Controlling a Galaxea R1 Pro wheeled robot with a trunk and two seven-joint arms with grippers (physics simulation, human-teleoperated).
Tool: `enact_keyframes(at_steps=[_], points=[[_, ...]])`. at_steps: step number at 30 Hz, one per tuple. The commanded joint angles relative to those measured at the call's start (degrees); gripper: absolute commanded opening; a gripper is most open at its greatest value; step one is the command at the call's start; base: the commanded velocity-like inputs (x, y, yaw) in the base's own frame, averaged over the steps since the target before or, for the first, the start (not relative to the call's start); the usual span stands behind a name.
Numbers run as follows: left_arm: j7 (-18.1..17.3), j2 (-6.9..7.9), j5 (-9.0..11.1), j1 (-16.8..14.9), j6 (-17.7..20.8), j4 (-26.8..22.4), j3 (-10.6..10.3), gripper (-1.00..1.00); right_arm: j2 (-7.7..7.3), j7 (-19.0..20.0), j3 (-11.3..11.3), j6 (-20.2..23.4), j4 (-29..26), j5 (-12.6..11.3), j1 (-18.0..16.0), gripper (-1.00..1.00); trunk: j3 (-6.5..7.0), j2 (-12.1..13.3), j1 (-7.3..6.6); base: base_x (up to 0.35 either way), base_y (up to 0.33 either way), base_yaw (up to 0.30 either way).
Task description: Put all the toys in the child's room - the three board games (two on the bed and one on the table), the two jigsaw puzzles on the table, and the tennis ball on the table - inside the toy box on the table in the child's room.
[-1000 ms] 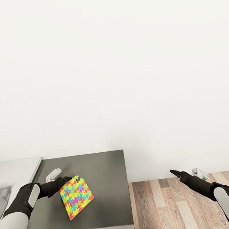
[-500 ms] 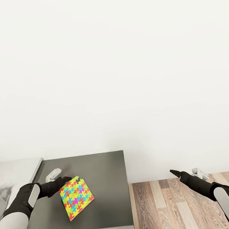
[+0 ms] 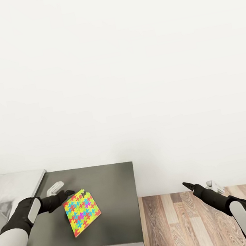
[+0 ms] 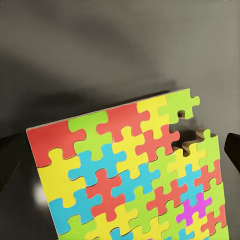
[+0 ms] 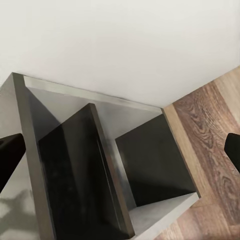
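The left claw [image 3: 69, 195] is open beside the top corner of a jigsaw puzzle [image 3: 82, 211], the bright sheet resting on the dark lower counter [image 3: 110, 189]. Over the last second the forearm has drawn back a shade toward 9 o'clock, the puzzle not shifting with it. I'd say there is no grip yet and the carry toward the toy box has not started; the box itself isn't in sight from here. In the left wrist view the puzzle [image 4: 130, 175] fills the near field, with one piece missing at its corner. The right claw [image 3: 186, 185] hangs idle over the wood floor [image 3: 177, 226] at 4 o'clock, its fingers [image 5: 10, 155] spread wide, holding nothing
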Motion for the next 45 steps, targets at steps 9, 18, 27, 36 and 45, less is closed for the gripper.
enact_keyframes(at_steps=[9,18,27,36,45], points=[[0.58,0.11,-0.06,-0.05,0.2,-0.03,0.29,1.0,0.01,0.28,-0.12,0.33,-0.03,0.14,-0.05,1.0,-0.1,-0.11,0.03,0.0,0.0,0.0],[0.91,1.51,0.15,-0.05,0.19,0.05,0.43,1.0,0.01,0.28,-0.12,0.33,-0.03,0.14,-0.05,1.0,-0.31,-0.11,0.03,0.0,0.0,0.0],[0.46,1.93,0.13,-0.05,0.04,0.06,0.31,1.0,0.01,0.28,-0.12,0.33,-0.03,0.1,-0.05,1.0,-0.94,-0.11,0.03,0.0,0.0,0.0],[0.15,1.95,0.08,-0.05,0.02,0.06,0.23,1.0,0.01,0.28,-0.12,0.33,-0.03,0.1,-0.05,1.0,-1.75,-0.11,0.03,0.0,0.0,0.0],[0.1,1.92,0.17,-0.02,-0.07,0.06,0.12,1.0,0.01,0.28,-0.12,0.33,-0.03,0.12,-0.05,1.0,-2.58,-0.11,0.03,0.0,0.0,0.0]])
